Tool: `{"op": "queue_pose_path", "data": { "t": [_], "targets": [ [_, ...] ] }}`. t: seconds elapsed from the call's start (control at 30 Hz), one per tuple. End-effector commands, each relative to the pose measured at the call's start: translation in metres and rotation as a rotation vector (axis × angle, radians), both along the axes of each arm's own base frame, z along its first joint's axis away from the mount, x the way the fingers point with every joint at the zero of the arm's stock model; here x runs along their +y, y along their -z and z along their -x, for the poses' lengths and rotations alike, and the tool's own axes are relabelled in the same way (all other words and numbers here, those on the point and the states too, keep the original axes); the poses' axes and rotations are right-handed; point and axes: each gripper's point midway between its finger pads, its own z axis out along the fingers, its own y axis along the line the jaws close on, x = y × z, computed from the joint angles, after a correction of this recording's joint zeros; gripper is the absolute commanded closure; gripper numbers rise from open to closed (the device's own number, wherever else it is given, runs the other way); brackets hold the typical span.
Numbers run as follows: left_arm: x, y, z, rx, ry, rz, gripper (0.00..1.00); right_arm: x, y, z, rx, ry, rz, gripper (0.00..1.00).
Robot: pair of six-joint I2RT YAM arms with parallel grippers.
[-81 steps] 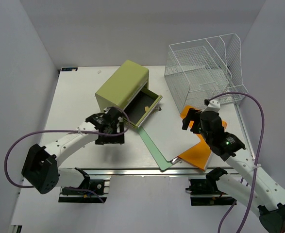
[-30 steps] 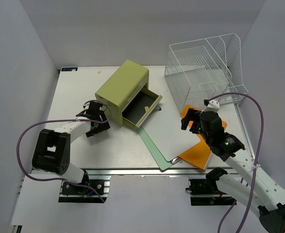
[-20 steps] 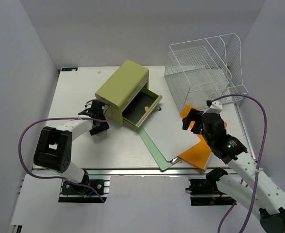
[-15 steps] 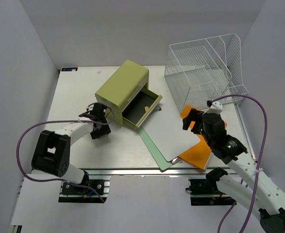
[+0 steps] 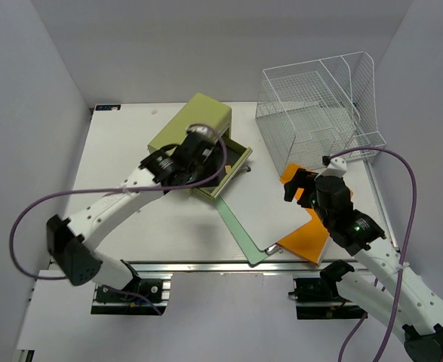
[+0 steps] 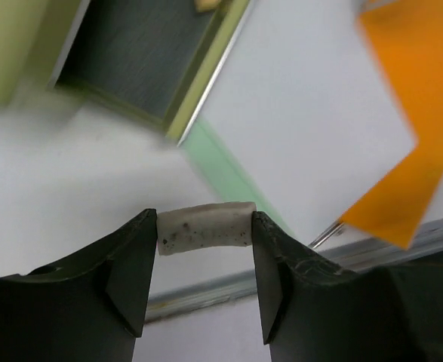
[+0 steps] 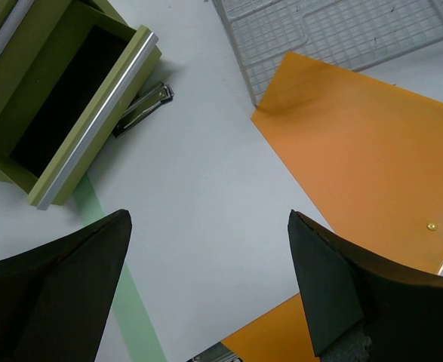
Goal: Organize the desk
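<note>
Left end effector point(image 6: 203, 228) is up over the worktop point(image 5: 123, 143), clenched on a small white block point(image 6: 204, 223), likely an eraser; its wrist view shows the open drawer point(image 7: 70, 113) just off to one side. By my reading, the step in hand is carrying that block to the drawer; the next move calls for centring it over the dark drawer floor, clear of the raised front rim, then letting go low so it does not bounce out. Right end effector point(image 7: 207, 226) hangs with its jaws spread wide and nothing between them, above the white sheet point(image 5: 270, 207) that overlaps the orange folder point(image 7: 364, 151) and the green folder point(image 5: 240, 230). A stapler lies just beside the drawer's front; worth avoiding. The worktop spans the whole scene, with bare space at the left; the wire rack point(image 5: 319, 98) crowds the far right corner, and the folders reach close to the front rail point(image 5: 206, 265), so any sliding there risks pushing them over the edge.
</note>
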Motion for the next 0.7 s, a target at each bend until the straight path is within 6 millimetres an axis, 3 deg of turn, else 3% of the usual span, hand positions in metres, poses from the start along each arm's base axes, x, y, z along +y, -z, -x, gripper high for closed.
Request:
{"op": "queue_pose_path", "data": {
  "t": [0.0,0.03,0.07,0.17,0.2,0.43,0.53,0.57,0.63,0.67],
  "targets": [
    [-0.037,-0.028,-0.04,-0.117,-0.02,-0.013,0.49,-0.003,-0.009,-0.005,-0.043,0.027,-0.017,0.11],
    [-0.041,-0.03,-0.053,-0.136,-0.044,-0.034,0.49,-0.004,-0.009,-0.005,-0.045,0.032,-0.019,0.11],
    [-0.046,-0.035,-0.08,-0.179,-0.133,-0.066,0.49,-0.005,-0.01,-0.005,-0.049,0.04,-0.019,0.11],
    [-0.038,-0.032,-0.108,-0.197,-0.305,-0.15,0.44,-0.006,-0.013,-0.006,-0.056,0.052,-0.03,0.11],
    [-0.048,-0.029,-0.121,-0.199,-0.323,-0.162,0.43,-0.006,-0.014,-0.006,-0.058,0.055,-0.034,0.11],
    [-0.047,0.027,-0.163,-0.126,-0.415,-0.212,0.42,-0.01,-0.015,-0.007,-0.059,0.064,-0.011,0.11],
    [-0.048,0.037,-0.172,-0.126,-0.431,-0.211,0.4,-0.011,-0.014,-0.007,-0.056,0.066,-0.005,0.11],
    [-0.049,0.036,-0.173,-0.127,-0.427,-0.208,0.29,-0.01,-0.012,-0.006,-0.049,0.06,-0.003,0.11],
    [-0.053,0.03,-0.174,-0.134,-0.409,-0.192,0.24,-0.009,-0.009,-0.006,-0.039,0.059,-0.005,0.11],
    [-0.053,0.028,-0.174,-0.138,-0.409,-0.187,0.16,-0.008,-0.009,-0.005,-0.038,0.055,-0.008,0.11]
  ]
}}
